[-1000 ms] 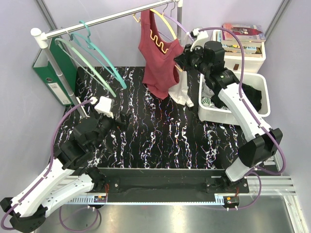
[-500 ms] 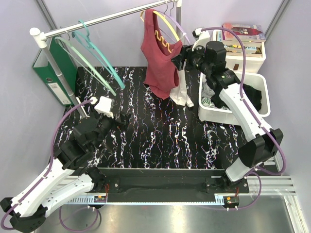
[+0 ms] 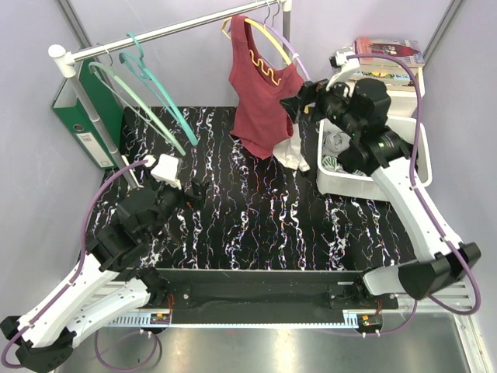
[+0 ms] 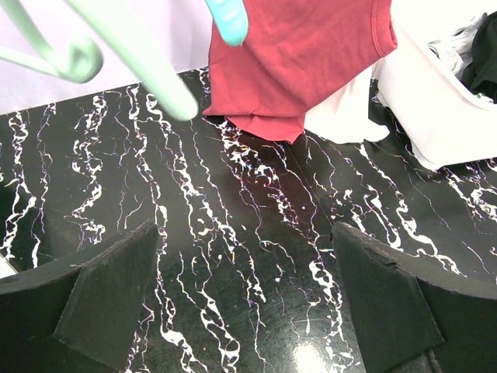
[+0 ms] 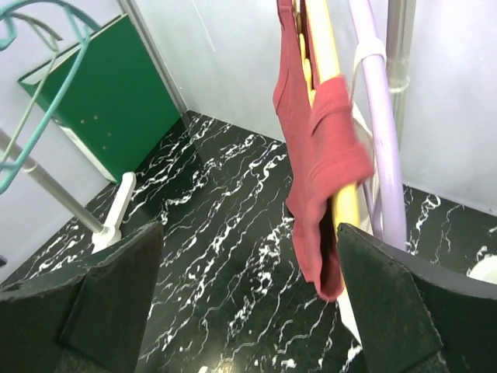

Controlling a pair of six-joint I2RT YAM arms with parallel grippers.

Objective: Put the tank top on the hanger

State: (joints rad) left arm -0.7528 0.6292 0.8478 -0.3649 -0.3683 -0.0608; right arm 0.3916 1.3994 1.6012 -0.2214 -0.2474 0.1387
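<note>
The maroon tank top (image 3: 260, 101) hangs from the yellow hanger (image 3: 268, 39), whose hook sits on the rail; one strap lies over each hanger arm. In the right wrist view the tank top (image 5: 314, 155) drapes over the yellow hanger (image 5: 324, 54), close to the right finger. My right gripper (image 3: 299, 97) is just right of the tank top, open, with nothing gripped (image 5: 248, 303). My left gripper (image 3: 194, 193) hovers high over the black table, open and empty (image 4: 248, 303), with the tank top (image 4: 303, 62) far ahead of it.
Teal hangers (image 3: 155, 85) and a lilac hanger (image 3: 293, 54) share the rail. A white camisole (image 3: 293, 151) hangs behind the tank top. A white bin (image 3: 373, 183) of clothes stands right, books (image 3: 388, 62) behind it, a green binder (image 3: 81, 109) at left.
My right gripper has opened, let go of the tank top and drawn back to the right. The tank top and hanger swung slightly right. The left arm has not moved.
</note>
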